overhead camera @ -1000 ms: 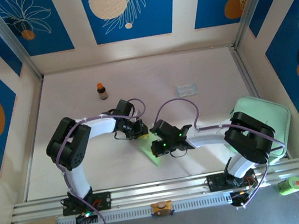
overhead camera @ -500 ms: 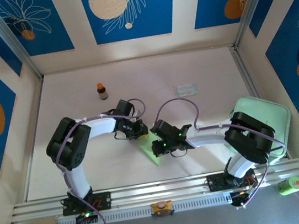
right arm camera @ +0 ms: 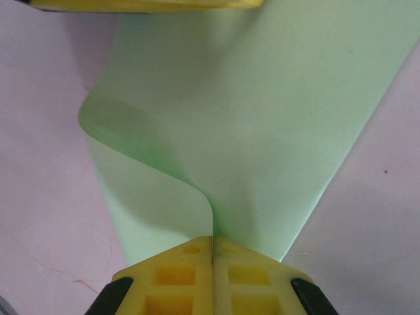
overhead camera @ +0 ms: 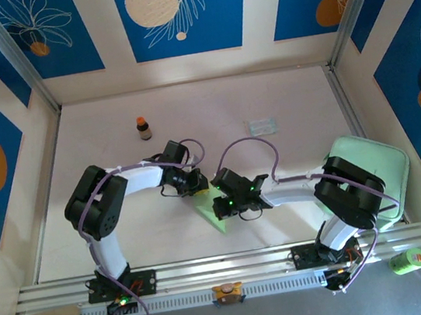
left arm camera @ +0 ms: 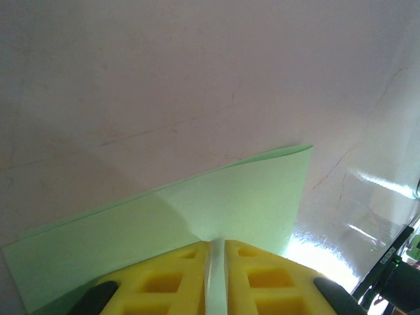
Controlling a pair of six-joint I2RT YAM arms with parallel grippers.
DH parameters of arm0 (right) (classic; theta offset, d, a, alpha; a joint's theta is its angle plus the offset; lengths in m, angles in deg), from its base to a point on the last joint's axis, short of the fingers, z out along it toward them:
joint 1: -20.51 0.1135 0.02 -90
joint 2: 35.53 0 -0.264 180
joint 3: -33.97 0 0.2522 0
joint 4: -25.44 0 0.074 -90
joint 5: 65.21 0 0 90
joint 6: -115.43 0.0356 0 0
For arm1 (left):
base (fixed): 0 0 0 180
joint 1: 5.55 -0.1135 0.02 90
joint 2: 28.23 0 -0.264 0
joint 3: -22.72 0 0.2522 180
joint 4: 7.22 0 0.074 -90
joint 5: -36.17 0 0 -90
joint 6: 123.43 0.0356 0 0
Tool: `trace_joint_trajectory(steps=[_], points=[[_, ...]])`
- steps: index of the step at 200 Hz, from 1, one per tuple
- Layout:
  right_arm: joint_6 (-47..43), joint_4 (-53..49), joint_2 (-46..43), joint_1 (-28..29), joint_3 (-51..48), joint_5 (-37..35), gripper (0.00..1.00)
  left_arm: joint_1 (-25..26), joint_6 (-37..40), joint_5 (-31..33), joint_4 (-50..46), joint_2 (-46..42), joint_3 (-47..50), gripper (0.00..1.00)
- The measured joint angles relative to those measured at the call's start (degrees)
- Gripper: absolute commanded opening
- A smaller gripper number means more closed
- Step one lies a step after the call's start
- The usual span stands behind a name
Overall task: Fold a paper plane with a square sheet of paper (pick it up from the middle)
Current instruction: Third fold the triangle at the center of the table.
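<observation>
The square sheet of paper (overhead camera: 217,213), pale green, lies partly lifted at the middle of the table between both grippers. My left gripper (overhead camera: 199,185) is slightly open over it; in the left wrist view the sheet (left arm camera: 223,197) runs up into the narrow slit between the yellow fingertips (left arm camera: 216,244). My right gripper (overhead camera: 221,200) is shut on a curled-up edge; in the right wrist view the sheet (right arm camera: 262,111) bends in an S-curve into the closed jaws (right arm camera: 212,241). One yellow finger (right arm camera: 144,4) of the left gripper shows at that view's top. The paper plane is not folded yet.
A small brown bottle (overhead camera: 143,128) with an orange cap stands at the back left. A clear plastic packet (overhead camera: 262,126) lies at the back right. A mint green tray (overhead camera: 383,157) sits behind the right arm. A green can (overhead camera: 408,260) stands beyond the front rail.
</observation>
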Motion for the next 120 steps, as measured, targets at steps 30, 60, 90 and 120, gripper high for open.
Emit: trace_joint_trajectory(steps=[30,60,90,120], points=[[0.0,-0.3,0.0,0.0,0.0,0.0,0.04,0.0,0.0,0.0,0.0,-0.3,0.3,0.16],[0.0,-0.8,0.0,-0.1,0.0,-0.1,0.04,0.0,0.0,0.0,0.0,-0.3,0.4,0.16],[0.0,-0.7,0.0,-0.2,0.0,0.0,0.04,0.0,0.0,0.0,0.0,-0.3,0.4,0.16],[0.0,-0.7,0.0,-0.2,0.0,0.0,0.04,0.0,0.0,0.0,0.0,-0.3,0.4,0.16]])
